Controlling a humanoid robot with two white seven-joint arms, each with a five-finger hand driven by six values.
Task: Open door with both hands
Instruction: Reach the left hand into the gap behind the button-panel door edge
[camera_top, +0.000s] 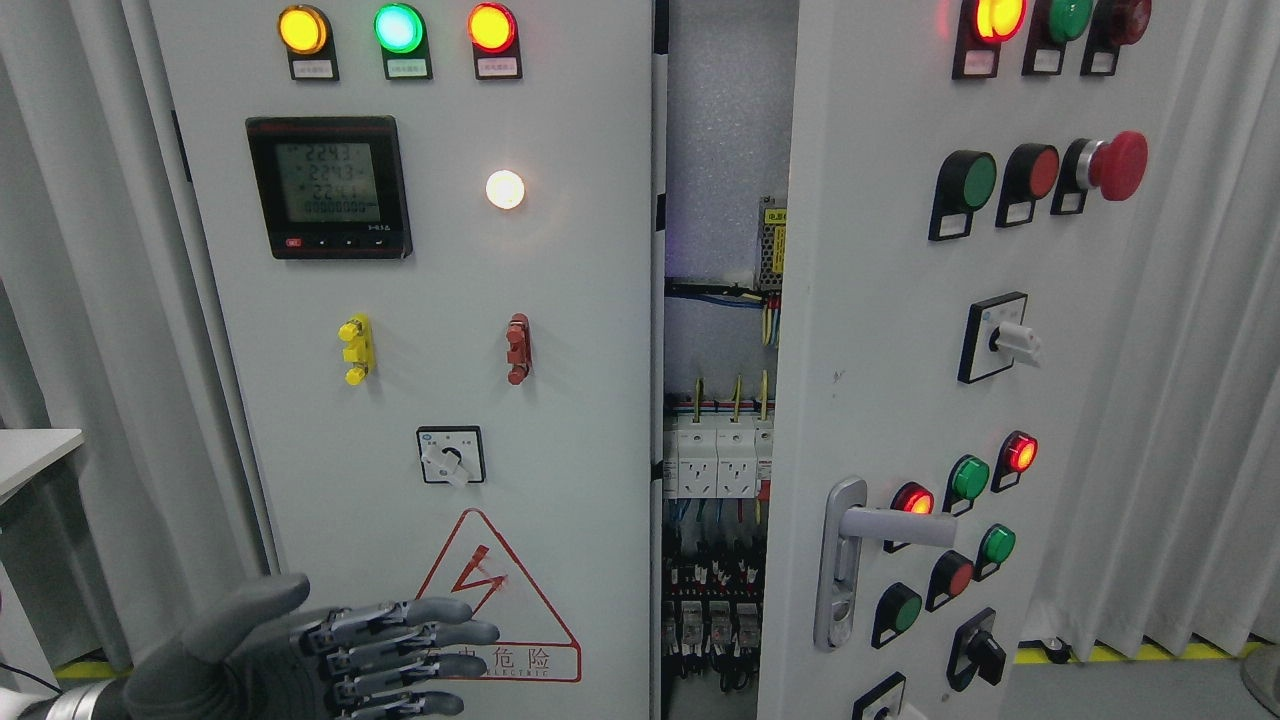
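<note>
The left hand (330, 655) enters at the lower left corner with its fingers (420, 635) extended flat and loosely spread, gripping nothing. It lies in front of the lower part of the left door (590, 330), partly overlapping the red warning triangle (497, 600); contact with the panel cannot be confirmed. The right hand is out of view.

The right door (880, 330) is at the right of the frame, swung partly open, well apart from the hand. Its silver lever handle (880, 527) sits low on its left edge. Between the two doors, a gap exposes the cabinet interior (725, 430) with breakers and wiring.

The warning triangle carries a lightning bolt above Chinese characters and the partly hidden word "ELECTRIC". The digital meter (328, 187) shows rows of digits, the top one reading approximately "2243". Labels under the indicator lamps (398, 30) are too small to read.

Grey pleated curtains (1180, 400) flank the cabinet. A yellow and black floor stripe (1140, 652) runs at the lower right.
</note>
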